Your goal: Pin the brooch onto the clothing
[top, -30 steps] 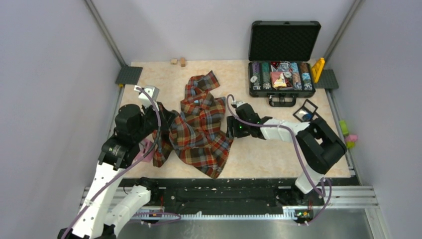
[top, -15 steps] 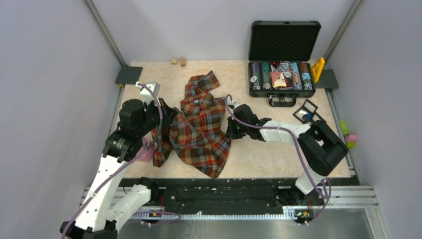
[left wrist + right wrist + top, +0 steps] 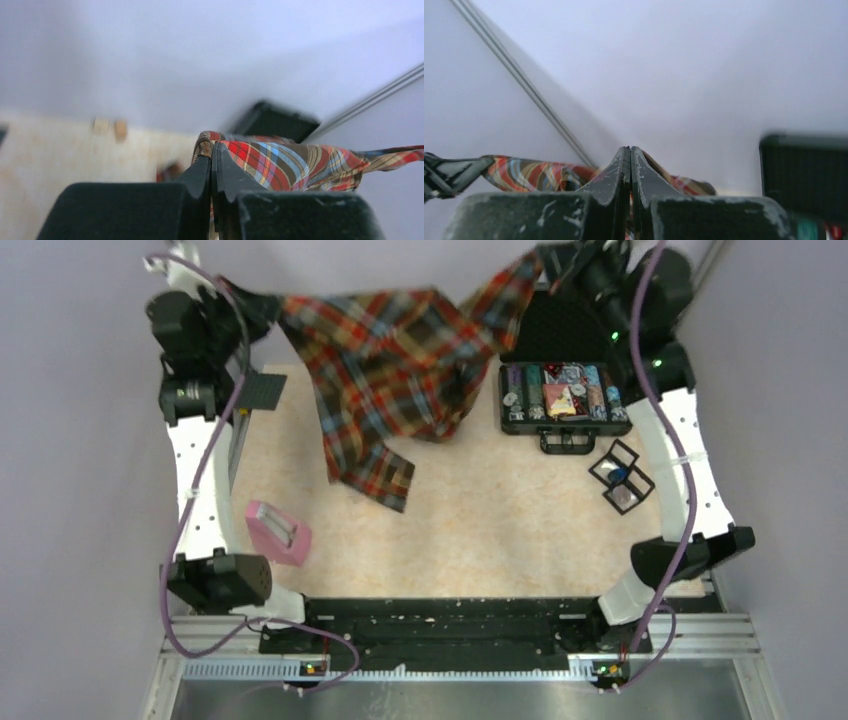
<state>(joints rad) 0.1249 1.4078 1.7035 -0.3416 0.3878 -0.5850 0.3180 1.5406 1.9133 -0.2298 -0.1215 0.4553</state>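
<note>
Both arms raised high over the surface (image 3: 480, 530), with the shirt (image 3: 400, 370) slung between them in mid-air.

Left claw (image 3: 212, 150): jaws pressed together with a fold of plaid edge pinched at the tips. The cloth runs off to the right of that wrist view.

Right claw (image 3: 630, 152): also clamped tight, with plaid fabric showing on both sides of the tips.

Two grips well apart pull the top edge into a line. The rest hangs by its own weight, one tail dangling lowest, its end still resting on the surface. Likely purpose: shake out the crumples so the shirt can be laid flat with a usable front panel. The spread is only partial; the middle sags and folds over itself.

Brooch (image 3: 616, 476): not on the shirt. A small bluish speck sits in a small black box (image 3: 628, 496) lying open on the right of the surface, just in front of the open case (image 3: 530, 428). I take this to be the brooch, but it is too small to confirm. Neither claw is near it.

Pink block (image 3: 278, 532): lies on the left of the surface, apart from everything.

Judgement: early stage. Pinning not begun; the shirt must come down flat first.
</note>
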